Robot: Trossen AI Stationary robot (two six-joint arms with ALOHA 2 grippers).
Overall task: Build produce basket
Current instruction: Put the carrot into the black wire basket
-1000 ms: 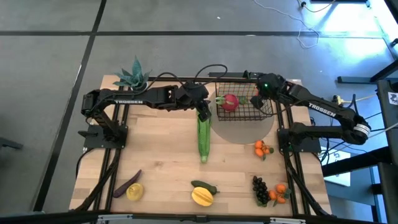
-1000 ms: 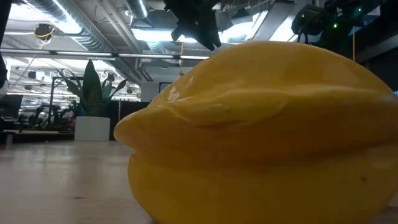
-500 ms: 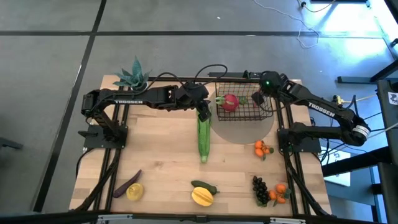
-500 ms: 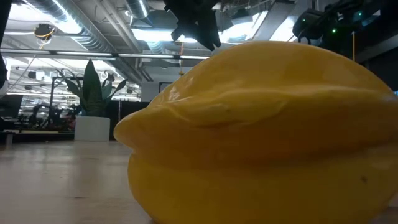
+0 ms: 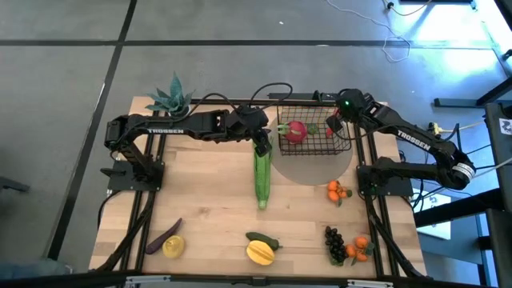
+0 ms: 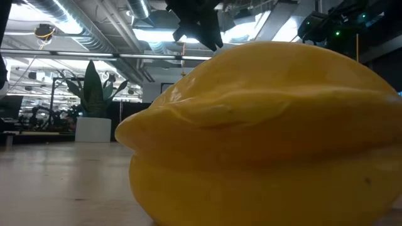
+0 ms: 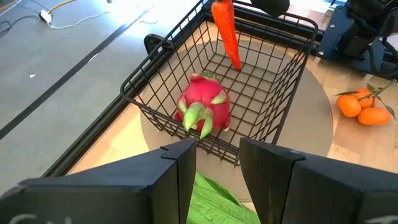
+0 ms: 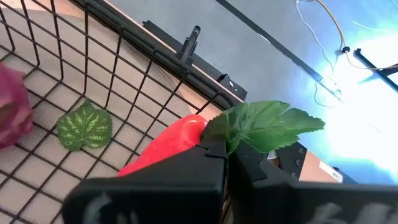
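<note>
The corn (image 5: 262, 178) lies below the empty left gripper (image 5: 261, 147), just beside the basket (image 5: 350, 149) (a red dragon fruit (image 5: 296, 132) lies inside). The carrot (image 7: 226, 30) is held by its leaves over the basket in the tightly closed right gripper (image 5: 331, 126).

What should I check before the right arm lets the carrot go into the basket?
1. Right pincer shut on the carrot's leafy top: ok.
2. Carrot hangs inside the basket rim: ok.
3. Red dragon fruit lies apart from the carrot: ok.
4. Left pincer is empty and outside the basket, clear of the drop: ok.
5. Carrot tip touching the basket floor: cannot tell.
</note>
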